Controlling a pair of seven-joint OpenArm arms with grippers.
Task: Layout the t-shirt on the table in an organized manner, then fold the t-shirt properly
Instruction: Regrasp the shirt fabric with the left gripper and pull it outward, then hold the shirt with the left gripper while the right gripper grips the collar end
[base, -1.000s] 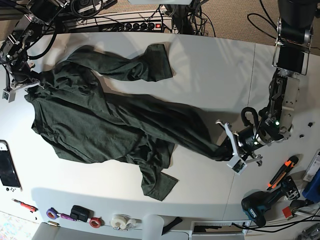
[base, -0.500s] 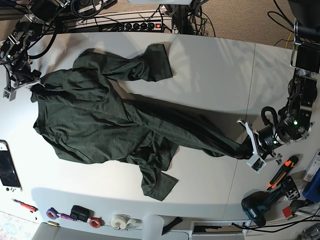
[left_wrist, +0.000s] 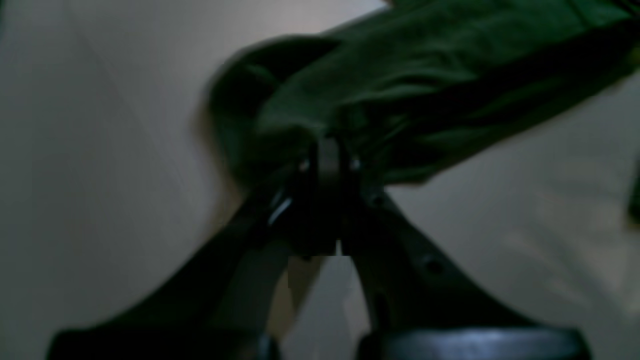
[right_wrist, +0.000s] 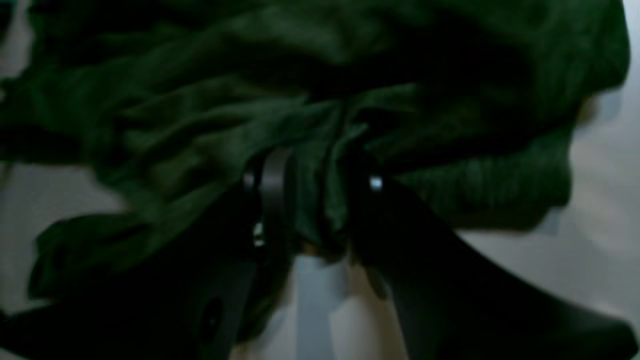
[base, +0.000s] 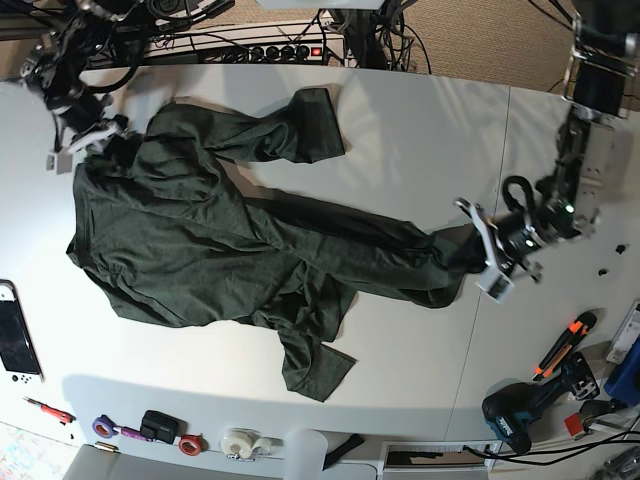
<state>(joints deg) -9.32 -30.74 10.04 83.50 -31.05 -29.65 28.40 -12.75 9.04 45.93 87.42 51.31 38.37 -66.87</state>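
Observation:
The dark green t-shirt (base: 200, 230) lies rumpled across the white table (base: 420, 130), one sleeve at the back (base: 310, 125) and one at the front (base: 315, 370). My left gripper (base: 475, 250) is at the shirt's right end, and the left wrist view shows that gripper (left_wrist: 327, 150) shut on a bunch of the t-shirt's (left_wrist: 425, 60) fabric. My right gripper (base: 88, 138) is at the shirt's far left shoulder. In the right wrist view the right gripper's (right_wrist: 320, 185) fingers stand apart, with a fold of the t-shirt (right_wrist: 320, 75) between them.
A power strip (base: 270, 50) and cables run along the back edge. A black phone lies at the left edge, with tape rolls (base: 240, 440) along the front. A drill (base: 515, 415) and an orange-handled tool (base: 565, 340) sit at the right front.
The left gripper pulled the shirt's end to the right, then came back up and left with it. The right gripper's jaws parted and it moved right along the shirt's shoulder.

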